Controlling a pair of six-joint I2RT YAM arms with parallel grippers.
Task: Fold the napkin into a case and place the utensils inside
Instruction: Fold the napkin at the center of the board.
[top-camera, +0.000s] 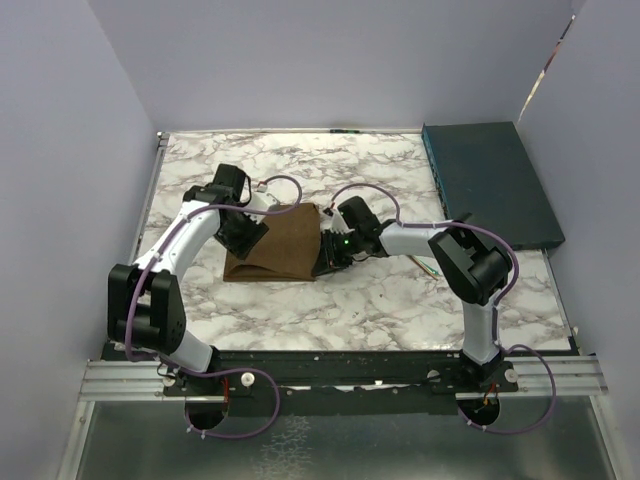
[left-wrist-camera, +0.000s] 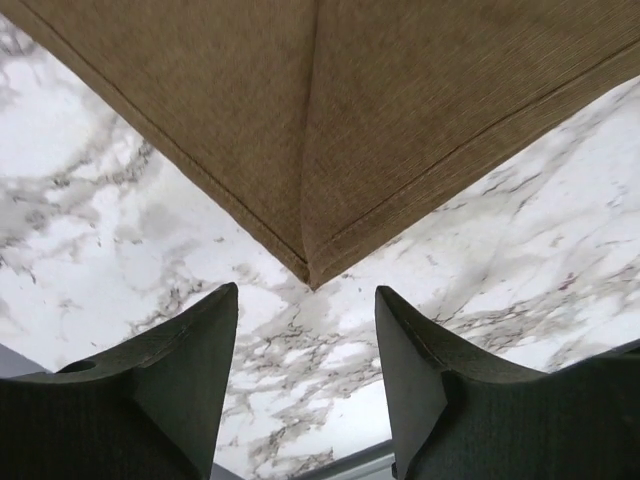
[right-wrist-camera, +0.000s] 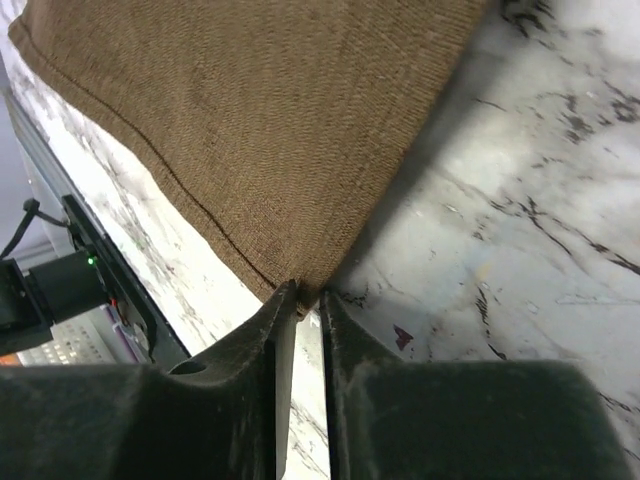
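While the napkin (top-camera: 280, 245) lies folded and flat near the middle of the marble tabletop (top-camera: 380, 300), an arm reaches in at each of its sides. The left end effector (top-camera: 243, 235) is at the cloth's left edge and the right end effector (top-camera: 330, 252) is at its right edge, toward the near corner.

In the left wrist view the left end effector (left-wrist-camera: 306, 292) stands well open, its two dark fingers (left-wrist-camera: 190, 370) spread apart with bare tabletop (left-wrist-camera: 500, 260) between them. It holds nothing. A pointed corner of the napkin (left-wrist-camera: 300, 120) aims at the gap and stops just short of the fingertips. A crease runs up from that corner, and stitched hems line both edges that meet there.

In the right wrist view the right end effector (right-wrist-camera: 305, 298) is open only by a narrow slit, through which a strip of pale tabletop (right-wrist-camera: 520, 200) shows. A corner of the napkin (right-wrist-camera: 250, 130) ends right at the fingertips (right-wrist-camera: 280, 310) and touches the tip of one finger. Whether any cloth is pinched in the slit cannot be told. From that corner the brown weave spreads away across the upper part of the view, casting a shadow on the marble beside it.

A dark teal box (top-camera: 490, 185) sits at the far right corner of the tabletop, well apart from the napkin.
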